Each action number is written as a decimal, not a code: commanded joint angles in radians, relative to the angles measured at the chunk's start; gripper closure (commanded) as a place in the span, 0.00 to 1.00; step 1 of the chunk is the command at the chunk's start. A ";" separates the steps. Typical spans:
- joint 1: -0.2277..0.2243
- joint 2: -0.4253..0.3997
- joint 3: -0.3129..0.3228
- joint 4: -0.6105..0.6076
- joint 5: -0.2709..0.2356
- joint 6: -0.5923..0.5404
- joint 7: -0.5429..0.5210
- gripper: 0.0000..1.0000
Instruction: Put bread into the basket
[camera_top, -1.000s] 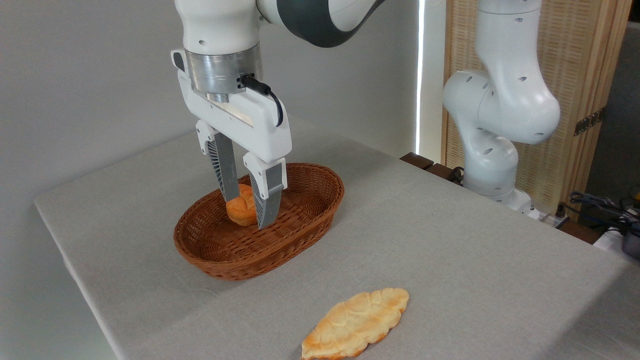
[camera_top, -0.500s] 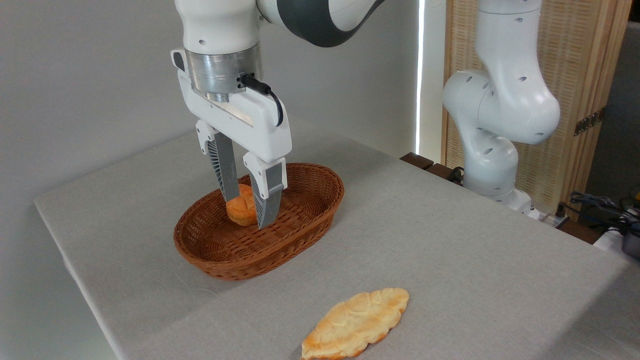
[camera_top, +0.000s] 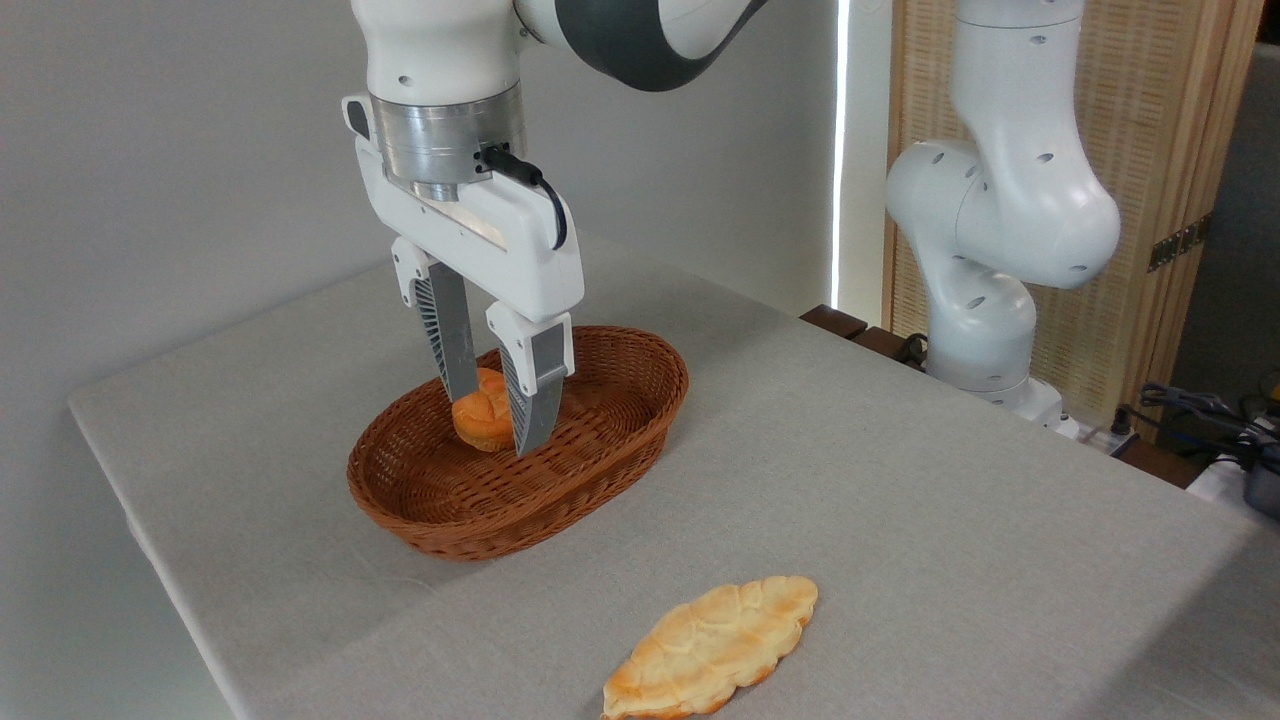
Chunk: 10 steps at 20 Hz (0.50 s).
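Note:
A small round orange-brown bun (camera_top: 481, 424) is low inside the oval reddish-brown wicker basket (camera_top: 600, 462), near its middle. My gripper (camera_top: 495, 426) points straight down into the basket and is open around the bun, one finger on each side. I cannot tell whether the bun's underside touches the basket floor. The long flat leaf-shaped pastry (camera_top: 712, 646), pale golden with browned edges, lies on the grey table near the front edge, well to the right of and in front of the basket.
The table (camera_top: 900, 480) has a grey cloth, with its left edge close to the basket. The arm's white base (camera_top: 985, 250) stands behind the table's right side. A wooden screen and cables are at the far right.
Almost nothing differs. The wrist has crept up by a hair, and the bun stays between the fingers inside the basket.

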<state>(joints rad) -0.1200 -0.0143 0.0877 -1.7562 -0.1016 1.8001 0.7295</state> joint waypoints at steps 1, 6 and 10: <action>-0.006 -0.006 0.009 0.012 0.002 -0.022 0.002 0.00; -0.006 -0.006 0.009 0.012 0.002 -0.022 0.005 0.00; -0.004 -0.006 0.010 0.012 0.003 -0.024 0.008 0.00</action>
<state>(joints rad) -0.1200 -0.0144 0.0877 -1.7562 -0.1016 1.8001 0.7297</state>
